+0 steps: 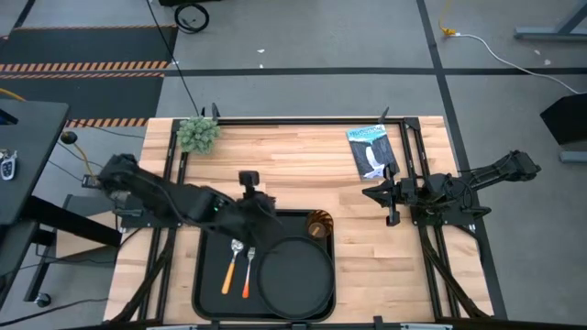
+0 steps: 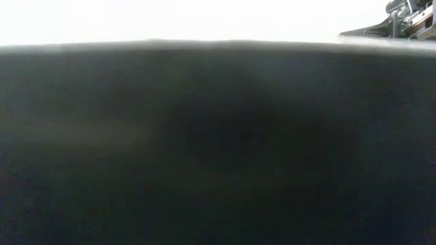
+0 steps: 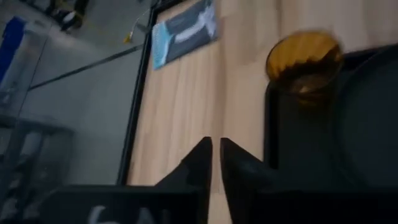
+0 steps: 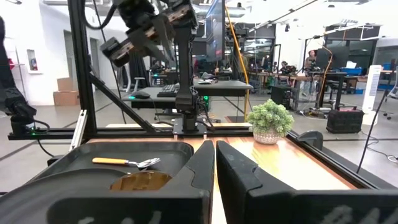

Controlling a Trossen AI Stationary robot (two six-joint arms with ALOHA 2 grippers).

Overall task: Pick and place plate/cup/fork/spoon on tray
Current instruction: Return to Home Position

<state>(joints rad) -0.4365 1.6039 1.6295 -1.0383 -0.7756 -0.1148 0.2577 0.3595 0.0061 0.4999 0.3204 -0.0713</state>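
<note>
The black tray [image 1: 206,275] lies at the table's near middle. On it lie the round black plate [image 1: 293,275], the spoon [image 1: 228,272] with its yellow-orange handle and the fork [image 1: 248,275] with its red-orange handle. The amber cup [image 1: 319,225] stands upright in the tray's far right corner; it also shows in the left wrist view [image 3: 305,62]. My left gripper [image 1: 271,216] is shut and empty above the tray's far edge, pointing toward the cup. My right gripper [image 1: 371,194] is shut and empty at the table's right.
A small potted plant [image 1: 198,134] stands at the far left corner. A blue-and-white booklet [image 1: 371,151] lies at the far right. The tray's dark wall [image 2: 218,136] fills the low view. Bare wood lies between the tray and the far edge.
</note>
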